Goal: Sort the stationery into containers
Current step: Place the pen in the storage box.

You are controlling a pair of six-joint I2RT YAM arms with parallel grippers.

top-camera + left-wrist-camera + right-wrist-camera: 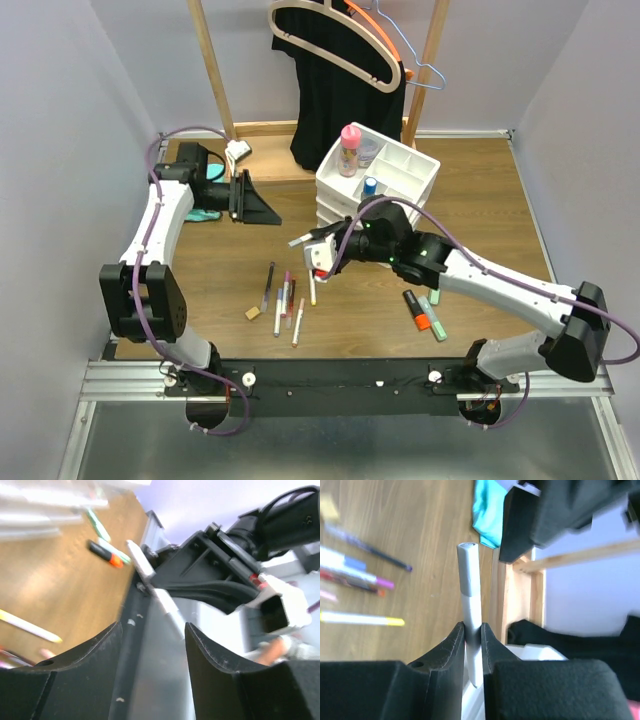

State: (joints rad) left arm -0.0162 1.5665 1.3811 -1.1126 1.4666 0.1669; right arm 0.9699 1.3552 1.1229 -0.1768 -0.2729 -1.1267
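Grey pen (469,595) pinched in right tool (472,628); organiser (335,205) just beside; pens (285,300) below

pen (470,605), between right jaws: grey cap end, white barrel
right gripper (472,630): black fingers
left gripper (152,627): black fingers
table (200,270), under the jaws: brown wood grain
cloth (485,515), beyond the pen's tip: teal
marker (360,618), left of right jaws: white, yellow tip
organiser (335,205): white
bottle (349,150): clear, pink cap
orange highlighter (415,308): black body, orange end
green highlighter (434,320): pale green
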